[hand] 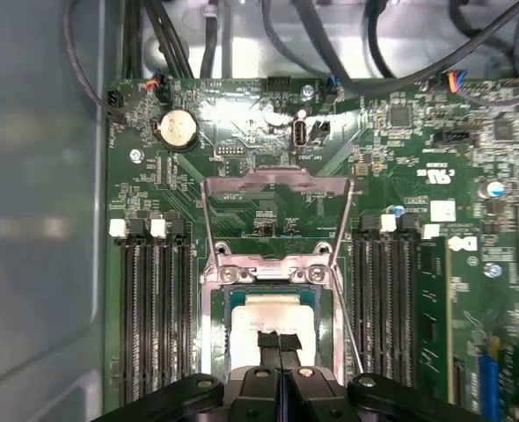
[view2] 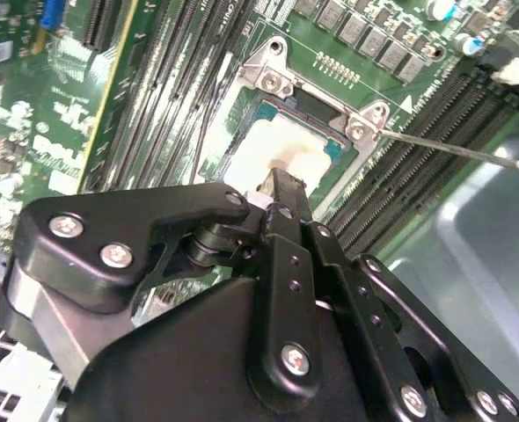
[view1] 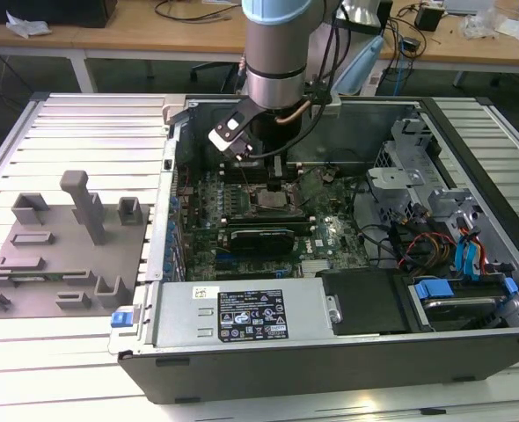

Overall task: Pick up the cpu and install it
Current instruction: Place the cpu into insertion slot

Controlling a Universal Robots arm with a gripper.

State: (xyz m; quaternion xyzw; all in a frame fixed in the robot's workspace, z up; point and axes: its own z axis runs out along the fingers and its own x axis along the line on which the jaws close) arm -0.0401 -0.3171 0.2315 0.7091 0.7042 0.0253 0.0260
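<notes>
One pale silvery square cpu (hand: pixel 273 310) lying in socket (hand: pixel 217 274).

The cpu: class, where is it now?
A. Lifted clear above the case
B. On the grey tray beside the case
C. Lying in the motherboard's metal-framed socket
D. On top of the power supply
C: in the first wrist view the cpu shows pale and flat inside the metal frame of the socket, with the end effector directly over it.
</notes>
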